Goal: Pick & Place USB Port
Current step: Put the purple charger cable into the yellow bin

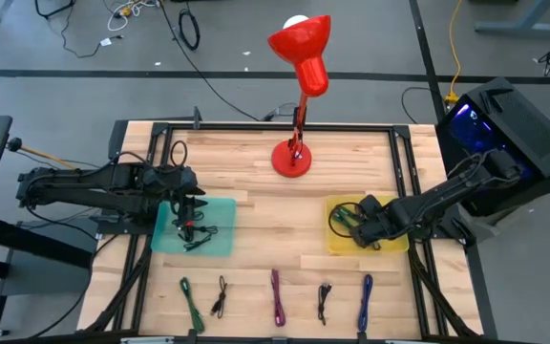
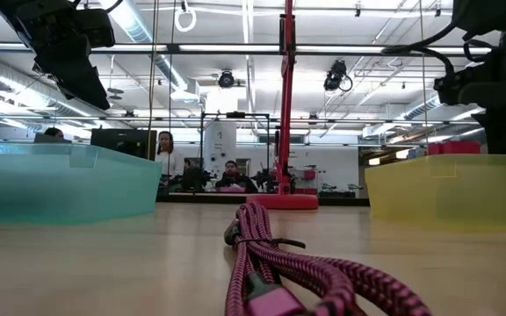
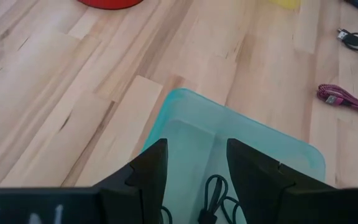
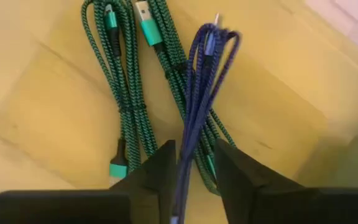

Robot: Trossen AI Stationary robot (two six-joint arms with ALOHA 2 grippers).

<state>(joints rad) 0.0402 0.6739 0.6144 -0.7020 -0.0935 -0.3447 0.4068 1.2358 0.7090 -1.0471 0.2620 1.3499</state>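
Braided blue cable [image 4: 197,93] btwn fingers [image 4: 160,171].

A lamp [image 1: 299,86] stands at the table's [image 1: 256,182] back, one bin [image 1: 220,237] left, another bin [image 1: 340,244] right, five cables [image 1: 277,296] in a front row.

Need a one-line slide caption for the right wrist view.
Right gripper over the yellow bin, blue cable between its fingers, above two green cables.

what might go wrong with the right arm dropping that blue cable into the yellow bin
The blue cable hangs between the right tool's parted fingers, so it may snag on one as the tool lifts. It sits over two green cables in the yellow bin and could tangle with them.
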